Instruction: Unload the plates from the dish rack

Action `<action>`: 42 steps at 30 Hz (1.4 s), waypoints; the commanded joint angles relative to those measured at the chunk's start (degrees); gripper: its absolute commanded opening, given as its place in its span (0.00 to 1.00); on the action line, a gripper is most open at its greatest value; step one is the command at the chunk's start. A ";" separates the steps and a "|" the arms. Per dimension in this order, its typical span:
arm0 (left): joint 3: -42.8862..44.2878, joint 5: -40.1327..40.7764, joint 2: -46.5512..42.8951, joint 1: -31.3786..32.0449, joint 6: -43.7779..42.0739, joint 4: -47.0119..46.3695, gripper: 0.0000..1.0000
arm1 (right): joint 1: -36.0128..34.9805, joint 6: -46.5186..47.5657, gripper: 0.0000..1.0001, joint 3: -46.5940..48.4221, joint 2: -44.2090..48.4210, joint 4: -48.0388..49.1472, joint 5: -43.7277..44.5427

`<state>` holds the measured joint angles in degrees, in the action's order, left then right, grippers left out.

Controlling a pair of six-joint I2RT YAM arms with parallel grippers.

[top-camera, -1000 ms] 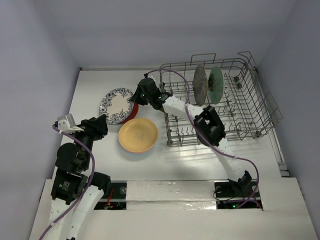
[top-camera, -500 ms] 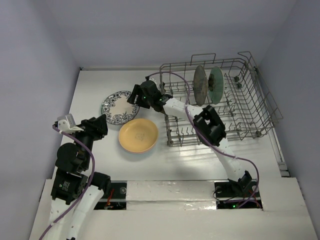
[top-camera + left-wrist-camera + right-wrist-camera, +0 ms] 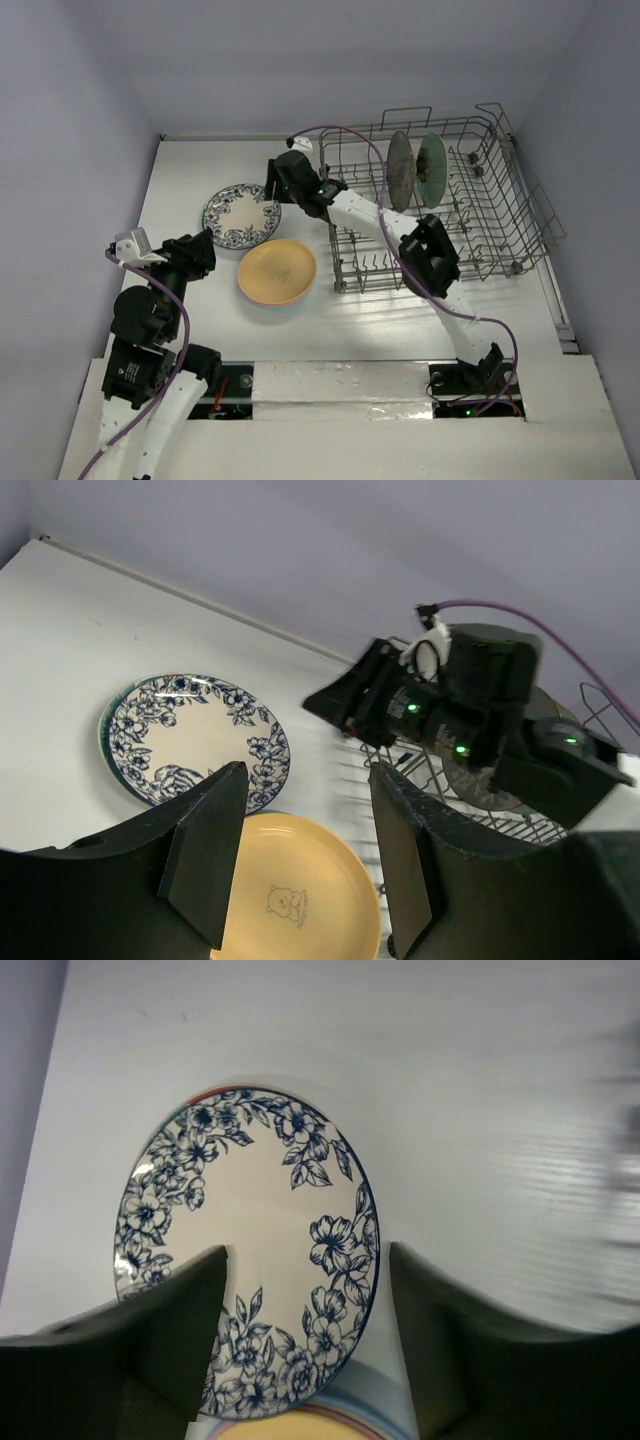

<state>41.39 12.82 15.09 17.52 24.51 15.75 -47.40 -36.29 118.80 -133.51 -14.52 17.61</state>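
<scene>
Hovering just above the patterned plate (image 3: pixel 238 215), the right gripper (image 3: pixel 278 185) is holding its fingers apart, gripping nothing. That plate is lying flat on top of other plates, left of the rack (image 3: pixel 470 250) and just beside the yellow plate (image 3: pixel 276 271). A dark plate (image 3: pixel 401 170) and a teal plate (image 3: pixel 433 168) are standing upright in the rack. The left gripper (image 3: pixel 305 860) is hanging near the yellow plate, fingers spread and empty.

The dish rack (image 3: pixel 520 215) stands on the right half of the table (image 3: pixel 400 320), towards its far edge. In the rack's far middle rows, the left upright plate (image 3: pixel 401 170) and the right upright plate (image 3: pixel 433 168) stand side by side. Left of the rack, the floral plate (image 3: pixel 238 215) lies flat on top of other plates. The bear-print plate (image 3: pixel 277 271) lies just in front of it, a little to the right, and the rims meet.
</scene>
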 commanded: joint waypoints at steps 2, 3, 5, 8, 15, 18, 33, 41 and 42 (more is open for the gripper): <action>0.01 -0.43 -0.33 -0.20 -0.17 -1.77 0.49 | -1.47 8.33 0.05 -4.36 11.94 5.29 3.05; 0.01 -0.43 -0.15 -0.20 -0.17 -1.77 0.49 | -1.47 9.74 0.00 -5.76 16.14 5.99 4.09; 0.01 -0.60 -0.06 -0.20 -0.25 -1.77 0.49 | -1.47 15.34 0.00 -10.86 20.55 8.45 8.66; -0.08 -0.69 0.02 -0.20 -0.25 -1.77 0.48 | 0.63 20.98 0.00 -17.78 29.25 7.85 15.95; -0.17 -1.04 -0.85 -0.20 -0.34 -2.04 0.48 | 12.75 22.32 0.00 -36.61 48.42 4.16 21.42; -0.17 -1.22 -0.59 -0.20 -0.34 -2.12 0.48 | 16.80 23.20 0.21 -39.52 51.51 1.43 20.89; -0.17 -1.39 -0.77 -0.20 -0.34 -2.12 0.48 | 22.96 26.44 0.46 -31.47 36.58 -4.36 18.77; -0.17 -1.31 -1.12 -0.20 -0.43 -2.21 0.48 | 22.96 30.84 0.11 -27.93 36.57 -4.73 25.11; -0.17 -1.31 -1.12 -0.20 -0.43 -2.13 0.48 | 22.35 31.98 0.08 -27.49 37.18 -4.72 25.28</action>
<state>41.32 12.01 14.63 17.52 24.49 15.73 -24.88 -7.70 86.94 -100.64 -20.58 37.67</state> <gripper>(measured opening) 0.483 0.202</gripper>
